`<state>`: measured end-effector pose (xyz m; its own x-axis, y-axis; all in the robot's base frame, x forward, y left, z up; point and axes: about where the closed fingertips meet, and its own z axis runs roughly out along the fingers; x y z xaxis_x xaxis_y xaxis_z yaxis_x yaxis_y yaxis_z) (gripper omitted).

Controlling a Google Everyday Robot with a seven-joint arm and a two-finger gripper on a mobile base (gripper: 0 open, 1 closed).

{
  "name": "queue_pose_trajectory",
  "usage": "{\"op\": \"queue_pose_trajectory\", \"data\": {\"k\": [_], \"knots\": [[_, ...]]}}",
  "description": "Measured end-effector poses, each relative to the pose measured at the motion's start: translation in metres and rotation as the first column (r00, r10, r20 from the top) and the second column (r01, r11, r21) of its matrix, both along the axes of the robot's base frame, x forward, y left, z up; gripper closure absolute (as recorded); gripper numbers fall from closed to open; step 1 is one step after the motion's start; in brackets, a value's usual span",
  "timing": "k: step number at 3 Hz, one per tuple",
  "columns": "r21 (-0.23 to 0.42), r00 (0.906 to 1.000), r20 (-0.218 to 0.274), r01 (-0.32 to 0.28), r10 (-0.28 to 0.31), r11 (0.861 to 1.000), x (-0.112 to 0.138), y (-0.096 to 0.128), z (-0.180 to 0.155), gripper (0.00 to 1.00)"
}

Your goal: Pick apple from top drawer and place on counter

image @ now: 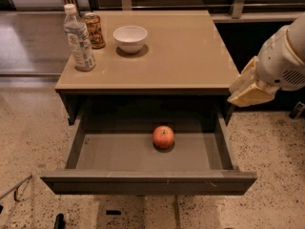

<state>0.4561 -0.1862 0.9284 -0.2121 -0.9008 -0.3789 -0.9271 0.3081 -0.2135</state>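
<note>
Lying on the flat grey floor of the top drawer (119,155) is the apple (163,137), red-orange with a paler patch and its stem dimple turned upward. It sits a little right of the drawer's middle, nearer the back than the front panel. It touches no wall and has a small shadow beneath it. The drawer is pulled well out from the dark cabinet, and the apple is the only thing seen in it.

Above, the tan counter (190,56) carries three things, all toward its left part. A white bowl (130,37) stands upright, mouth up, showing plain white inside. A clear plastic bottle (79,39) with a white cap and a label stands near the left edge. A patterned can (94,30) stands just behind the bottle, between it and the bowl.

The claw (248,90) hangs off the counter's right side, by the front right corner, above the speckled floor (28,137) and higher than the drawer, well apart from the apple. It is cream-coloured on a white arm, and I cannot tell whether it is open or closed.
</note>
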Motion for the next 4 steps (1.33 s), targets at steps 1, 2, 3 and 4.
{"op": "queue_pose_trajectory", "data": {"k": [1, 2, 3, 4], "knots": [[0.088, 0.9977, 0.023, -0.065, 0.063, 0.994, 0.012, 0.036, -0.042, 0.9], [0.108, 0.9955, 0.063, -0.077, 0.07, 0.991, 0.022, 0.047, -0.049, 1.0], [0.099, 0.9957, 0.064, -0.073, 0.067, 0.992, 0.021, 0.046, -0.053, 1.0], [0.1, 0.9965, 0.065, -0.059, 0.053, 0.993, 0.031, 0.048, -0.082, 1.0]]}}
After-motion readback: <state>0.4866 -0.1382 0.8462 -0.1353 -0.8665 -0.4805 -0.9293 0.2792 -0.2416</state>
